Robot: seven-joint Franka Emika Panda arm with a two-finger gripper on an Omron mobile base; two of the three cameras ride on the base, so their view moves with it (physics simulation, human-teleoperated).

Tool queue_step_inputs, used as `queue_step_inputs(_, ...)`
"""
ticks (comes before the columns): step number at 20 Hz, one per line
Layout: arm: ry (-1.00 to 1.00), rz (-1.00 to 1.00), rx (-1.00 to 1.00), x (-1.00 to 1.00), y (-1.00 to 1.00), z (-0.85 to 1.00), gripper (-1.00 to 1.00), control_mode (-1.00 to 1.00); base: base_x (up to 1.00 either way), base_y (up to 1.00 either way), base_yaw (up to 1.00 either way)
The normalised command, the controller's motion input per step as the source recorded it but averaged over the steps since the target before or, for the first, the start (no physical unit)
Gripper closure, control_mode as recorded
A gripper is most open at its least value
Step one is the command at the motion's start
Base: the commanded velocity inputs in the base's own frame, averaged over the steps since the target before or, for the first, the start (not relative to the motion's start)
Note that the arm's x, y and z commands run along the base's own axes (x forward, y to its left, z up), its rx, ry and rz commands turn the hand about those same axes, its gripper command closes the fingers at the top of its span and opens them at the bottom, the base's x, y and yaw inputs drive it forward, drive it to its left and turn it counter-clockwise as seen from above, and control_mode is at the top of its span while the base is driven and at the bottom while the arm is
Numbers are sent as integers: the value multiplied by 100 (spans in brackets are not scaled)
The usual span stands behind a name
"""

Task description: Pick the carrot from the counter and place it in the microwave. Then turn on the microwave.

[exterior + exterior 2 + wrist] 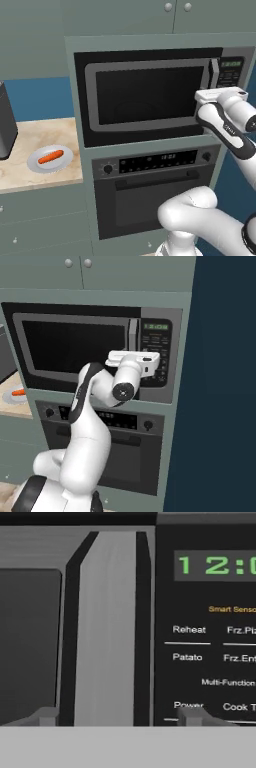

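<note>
The tall grey-green cabinet wall (80,150) held the microwave (150,95), its door closed, above a black oven (155,195). To its left lay the beige table (30,150), carrying a grey plate (35,162) with the carrot (50,157) on it. The claw (117,714) was up at the microwave's vertical door handle (107,627), fingers spread to either side of it, pinching nothing, with the keypad (210,657) just beside
</note>
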Motion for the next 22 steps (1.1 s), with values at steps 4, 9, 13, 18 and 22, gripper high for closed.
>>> queue_step_inputs(4, 0, 0, 0, -1, 0, 0, 100, -100, 0, 0, 0)
queue_step_inputs(9, 2, -1, 0, -35, 0, 0, 100, -100, 0, 0, 0)
queue_step_inputs(13, 0, -7, 0, -92, 0, 0, 100, -100, 0, 0, 0)
queue_step_inputs(18, 0, -11, 0, -87, 1, 0, 100, -100, 0, 0, 0)
queue_step_inputs(22, 0, -17, 0, -72, 3, 0, 100, -100, 0, 0, 0)
